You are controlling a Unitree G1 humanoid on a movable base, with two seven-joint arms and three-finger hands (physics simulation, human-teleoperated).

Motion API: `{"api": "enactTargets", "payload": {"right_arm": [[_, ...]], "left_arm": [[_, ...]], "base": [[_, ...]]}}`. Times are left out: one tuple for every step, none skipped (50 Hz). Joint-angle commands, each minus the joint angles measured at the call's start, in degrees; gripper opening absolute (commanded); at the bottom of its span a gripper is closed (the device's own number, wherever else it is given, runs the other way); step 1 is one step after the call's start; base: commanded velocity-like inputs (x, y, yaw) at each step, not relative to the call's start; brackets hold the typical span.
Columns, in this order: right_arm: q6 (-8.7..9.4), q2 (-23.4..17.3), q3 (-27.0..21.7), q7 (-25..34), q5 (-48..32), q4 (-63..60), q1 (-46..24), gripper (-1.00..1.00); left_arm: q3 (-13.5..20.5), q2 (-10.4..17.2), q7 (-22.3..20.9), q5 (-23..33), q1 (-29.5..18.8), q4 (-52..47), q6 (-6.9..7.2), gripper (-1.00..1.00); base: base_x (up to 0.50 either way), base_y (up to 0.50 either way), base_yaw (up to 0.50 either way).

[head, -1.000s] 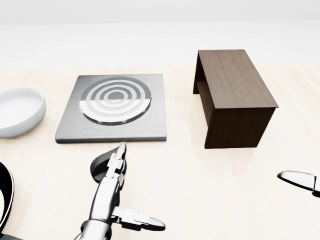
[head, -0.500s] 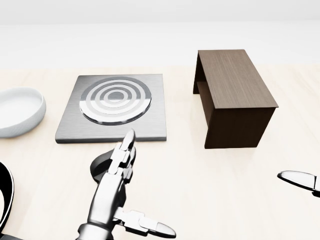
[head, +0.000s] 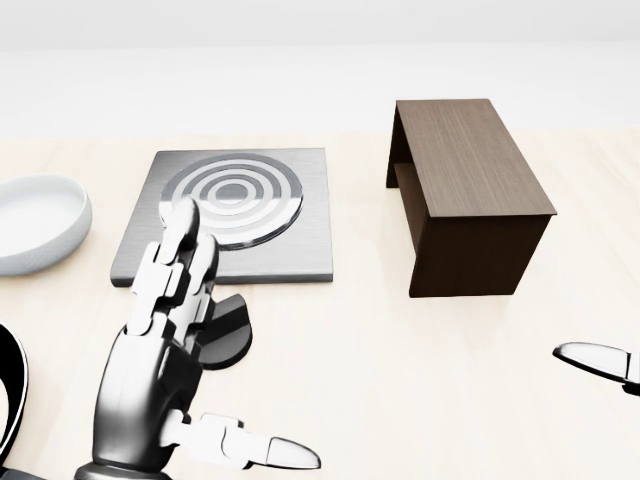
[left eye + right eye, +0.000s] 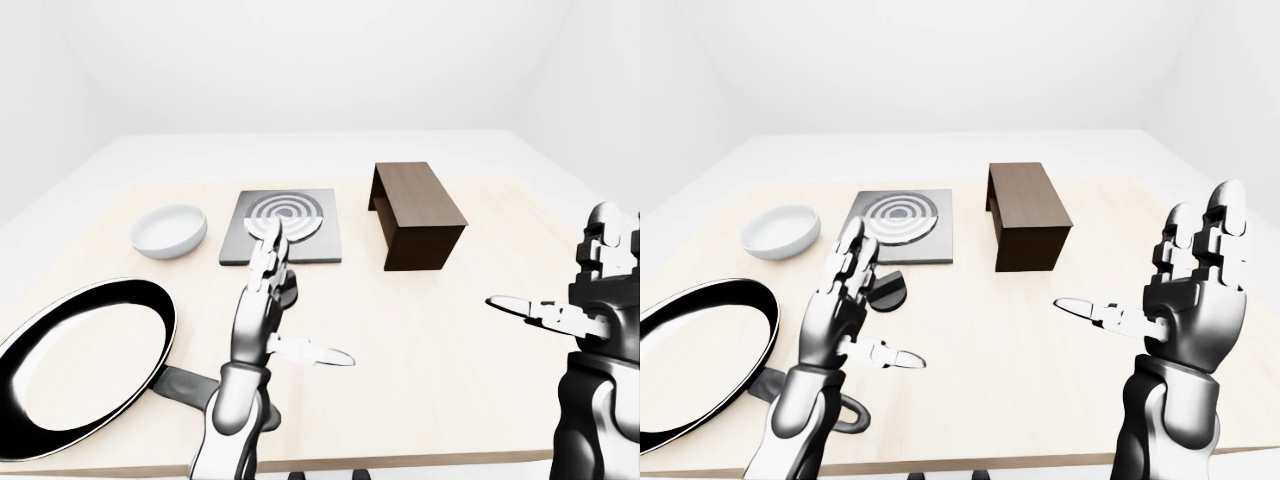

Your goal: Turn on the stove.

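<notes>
Left hand (image 3: 165, 340) raised upright, fingers spread open, empty, just below the stove (image 3: 228, 215). Right hand (image 4: 1195, 290) likewise open, empty, well right.

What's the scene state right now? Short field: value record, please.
stove: square grey plate with ringed burner, flat on the table
knob: dark round disc on the table, below the stove in the right-eye view
left hand: open, fingers extended, raised over the knob and the stove's lower edge
right hand: open, raised at right, holding nothing
bowl: white, left of stove
pan: black, lower left
shelf: dark wooden stand, right of stove
</notes>
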Motion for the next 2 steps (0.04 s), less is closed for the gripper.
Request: {"api": "enactTargets", "payload": {"right_arm": [[0.00,0.04,0.06,0.04,-0.09,0.11,0.01,1.00],[0.00,0.04,0.16,0.00,-0.17,0.26,-0.06,1.00]], "left_arm": [[0.26,0.50,1.15,-1.20,0.97,-4.30,0.00,1.00],[0.23,0.53,1.23,-1.22,0.99,-4.46,0.00,1.00]], "base": [[0.00,0.00,0.00],[0.00,0.00,0.00]]}}
